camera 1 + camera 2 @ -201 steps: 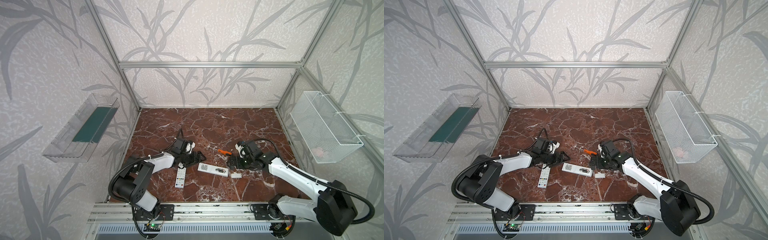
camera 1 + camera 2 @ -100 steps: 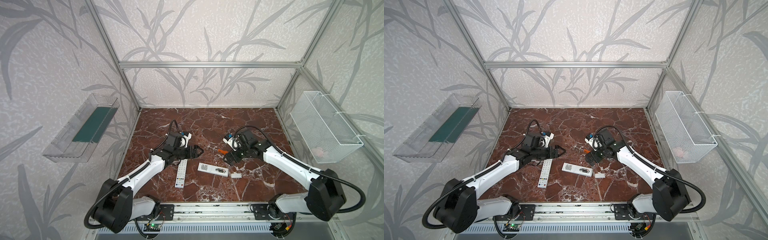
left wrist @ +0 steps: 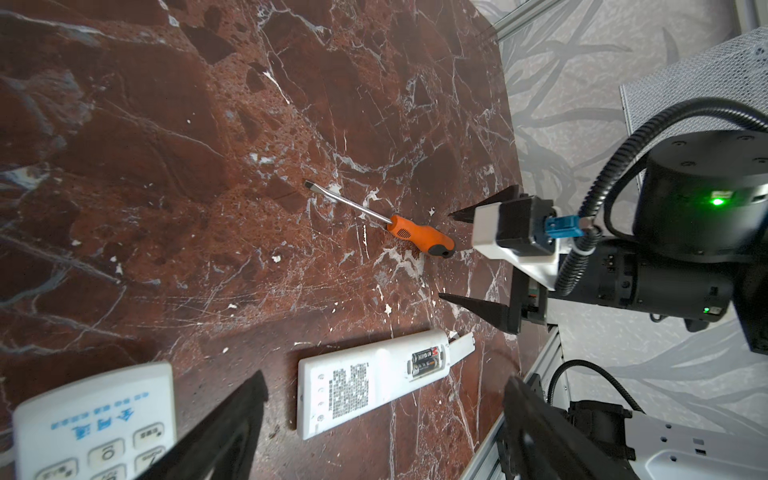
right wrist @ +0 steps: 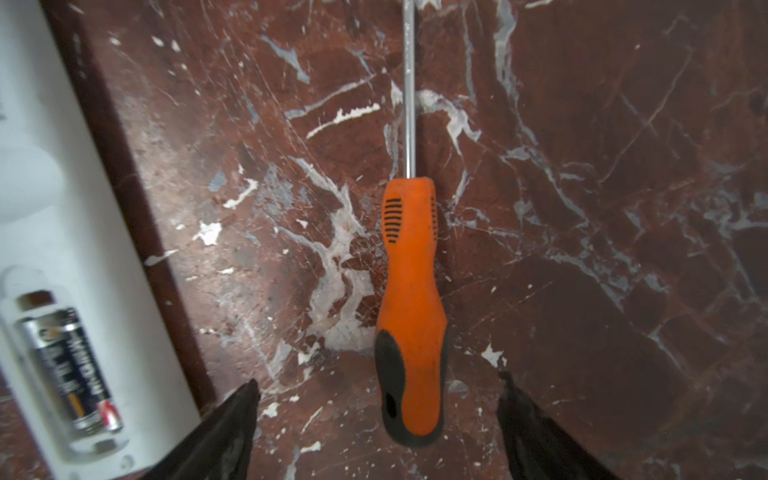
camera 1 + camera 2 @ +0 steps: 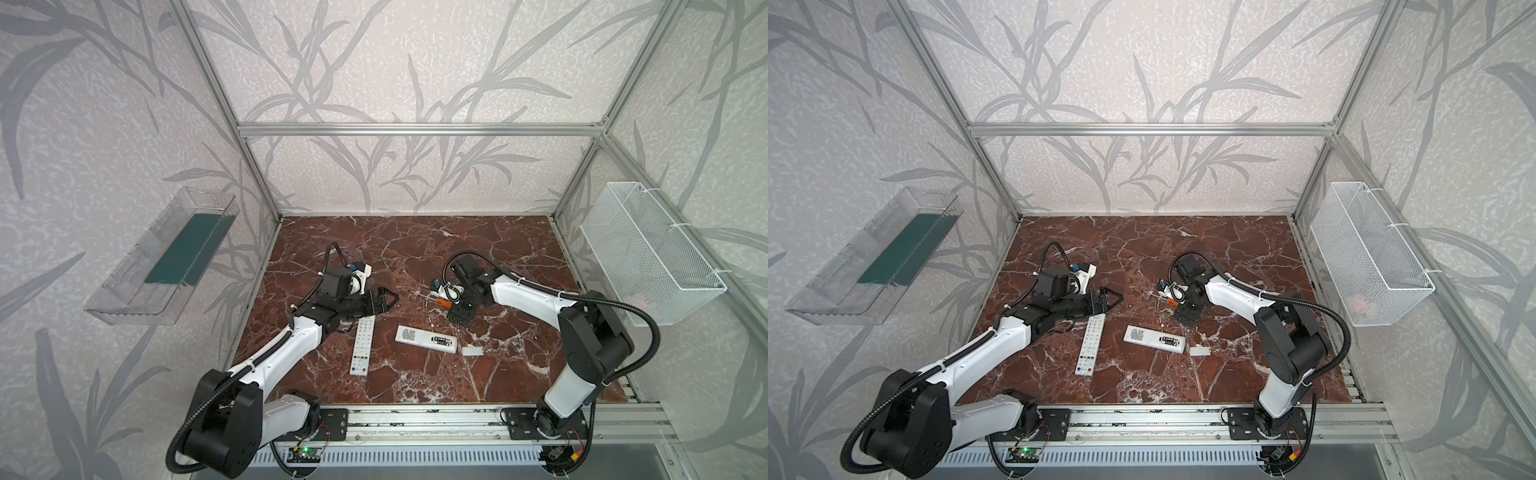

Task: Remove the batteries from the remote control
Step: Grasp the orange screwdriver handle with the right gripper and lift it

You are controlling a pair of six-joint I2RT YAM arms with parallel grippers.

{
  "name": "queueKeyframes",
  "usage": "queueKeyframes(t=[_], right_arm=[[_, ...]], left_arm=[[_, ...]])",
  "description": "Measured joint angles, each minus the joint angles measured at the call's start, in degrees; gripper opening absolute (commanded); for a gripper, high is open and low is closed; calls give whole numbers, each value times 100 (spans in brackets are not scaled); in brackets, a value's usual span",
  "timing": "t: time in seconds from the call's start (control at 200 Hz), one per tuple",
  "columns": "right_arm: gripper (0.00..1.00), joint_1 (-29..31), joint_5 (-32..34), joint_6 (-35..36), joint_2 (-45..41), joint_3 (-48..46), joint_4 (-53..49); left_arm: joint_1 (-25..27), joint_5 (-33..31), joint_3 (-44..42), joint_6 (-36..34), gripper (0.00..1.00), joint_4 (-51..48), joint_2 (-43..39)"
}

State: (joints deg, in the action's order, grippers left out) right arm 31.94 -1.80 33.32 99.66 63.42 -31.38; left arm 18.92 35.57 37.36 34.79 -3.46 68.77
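Tabletop [image 4: 623, 208]: red-brown marble look, white veins, semi-gloss, scuffed and scratched. Screwdriver [image 4: 409, 291]: handle is matt orange plastic, rubbery-looking, with a black butt; shaft is bright polished metal. Open remote [image 3: 353, 361]: white matt plastic shell. Batteries [image 4: 70, 365]: glossy dark printed wrap, silvery metal ends. Basket [image 5: 648, 257]: white-coated wire mesh. Wall bin [image 5: 166, 257]: clear glossy plastic. Cage frame [image 5: 415, 129]: bare brushed aluminium-looking profile.

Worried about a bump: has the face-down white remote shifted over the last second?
No. The face-down remote keeps its spot beside the small white cover, same angle.
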Motion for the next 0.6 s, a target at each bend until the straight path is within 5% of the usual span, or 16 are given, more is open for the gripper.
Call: queueKeyframes(t=[0.24, 0.6], right_arm=[[81, 2, 372, 133, 273, -20, 251], [49, -157, 111, 98, 608, 227, 251]], left_arm=[[-116, 190, -13, 144, 90, 260, 221], [-173, 313, -13, 184, 89, 308, 396]])
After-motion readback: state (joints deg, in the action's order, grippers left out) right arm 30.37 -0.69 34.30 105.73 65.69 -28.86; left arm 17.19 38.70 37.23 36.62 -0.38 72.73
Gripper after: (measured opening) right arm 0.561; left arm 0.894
